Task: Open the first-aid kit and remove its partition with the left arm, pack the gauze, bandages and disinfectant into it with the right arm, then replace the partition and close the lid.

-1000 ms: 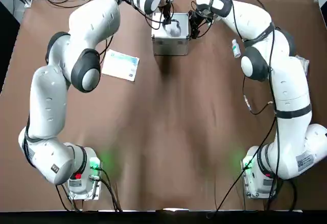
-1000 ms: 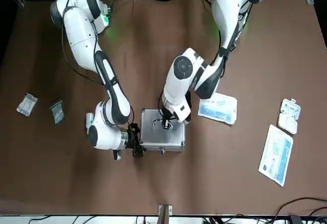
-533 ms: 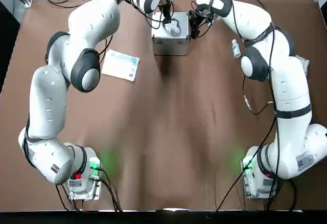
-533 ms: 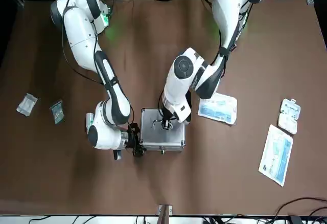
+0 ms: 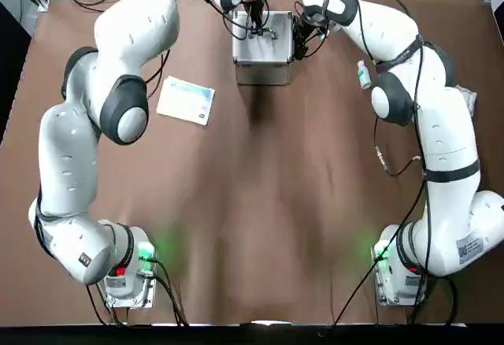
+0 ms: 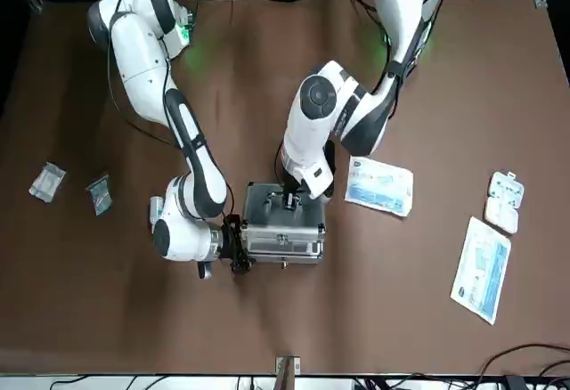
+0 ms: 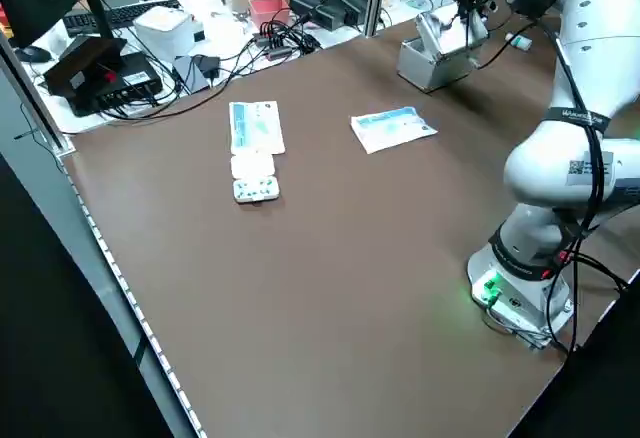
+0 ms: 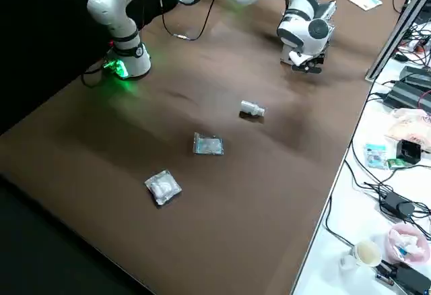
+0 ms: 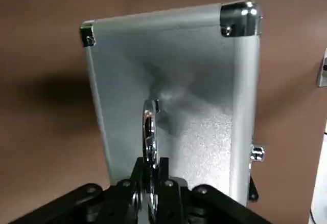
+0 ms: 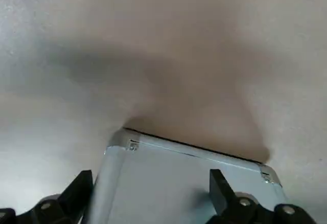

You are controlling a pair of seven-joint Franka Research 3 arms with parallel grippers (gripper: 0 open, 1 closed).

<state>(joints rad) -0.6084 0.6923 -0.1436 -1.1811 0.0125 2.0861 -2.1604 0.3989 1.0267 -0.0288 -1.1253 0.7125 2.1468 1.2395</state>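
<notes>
1. My left gripper (image 9: 149, 191) is pinching the handle (image 9: 148, 134) on the lid (image 6: 283, 205), which I'm seeing tilted up off the case (image 6: 283, 243) at the table's far edge.
2. My right gripper (image 10: 153, 203) is spreading wide, its fingers flanking the case's side.
3. The disinfectant (image 5: 363, 75) is lying beside the right arm (image 5: 425, 116).
4. I'm reading no writing on the packet (image 5: 186, 100); its print is too small.

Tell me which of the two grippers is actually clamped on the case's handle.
The left gripper: its jaws pinch the curved metal handle on the lid. The right gripper only straddles the case's side, jaws apart.
</notes>
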